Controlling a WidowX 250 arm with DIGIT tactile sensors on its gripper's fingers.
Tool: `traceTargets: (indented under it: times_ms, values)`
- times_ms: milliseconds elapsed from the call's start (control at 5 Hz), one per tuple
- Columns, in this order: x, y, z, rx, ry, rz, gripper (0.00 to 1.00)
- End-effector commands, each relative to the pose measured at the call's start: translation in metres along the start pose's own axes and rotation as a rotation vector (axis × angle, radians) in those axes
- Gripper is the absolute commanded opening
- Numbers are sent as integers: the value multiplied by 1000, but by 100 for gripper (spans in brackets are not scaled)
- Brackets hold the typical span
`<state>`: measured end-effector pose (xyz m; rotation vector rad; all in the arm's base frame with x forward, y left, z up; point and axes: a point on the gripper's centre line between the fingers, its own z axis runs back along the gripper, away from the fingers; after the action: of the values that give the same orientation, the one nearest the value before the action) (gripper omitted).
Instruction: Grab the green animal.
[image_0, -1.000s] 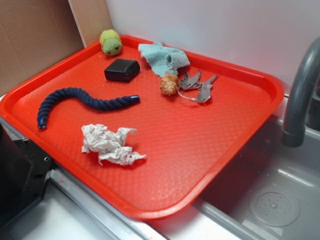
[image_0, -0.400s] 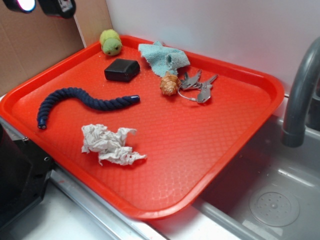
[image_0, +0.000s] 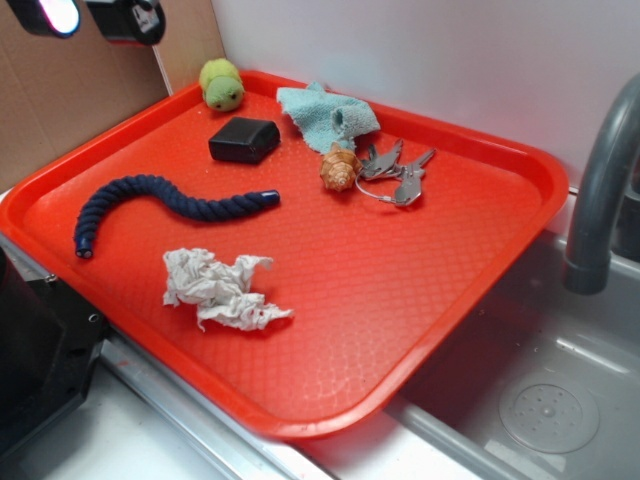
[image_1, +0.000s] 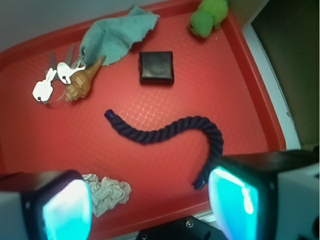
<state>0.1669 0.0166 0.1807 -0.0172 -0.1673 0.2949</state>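
The green animal (image_0: 221, 83) is a small yellow-green plush sitting in the far left corner of the red tray (image_0: 470, 300). In the wrist view the green animal (image_1: 207, 19) shows at the top right, far from my fingers. My gripper (image_0: 98, 16) hangs high at the exterior view's top left edge, to the left of the plush and well above it. In the wrist view my gripper (image_1: 150, 205) is open, its two glowing pads wide apart with nothing between them.
On the tray lie a black box (image_0: 244, 139), a teal cloth (image_0: 327, 113), an orange-brown shell (image_0: 339, 168), keys (image_0: 398, 172), a dark blue rope (image_0: 165, 205) and crumpled paper (image_0: 222, 288). A grey faucet (image_0: 600, 190) and a sink stand at the right. A cardboard wall is at the left.
My gripper came into the exterior view at the top left and has shifted slightly right since. Nothing on the tray has moved.
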Motion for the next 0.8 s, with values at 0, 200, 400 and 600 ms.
traceTargets:
  times_ms: [0,200,400,600]
  values:
    - [5,4,7,-1,-27,7,100]
    - [38,27,-24,63,-104,241,100]
    - [77,49,-51,121,-185,382,100]
    - [89,78,-70,142,-197,536,100]
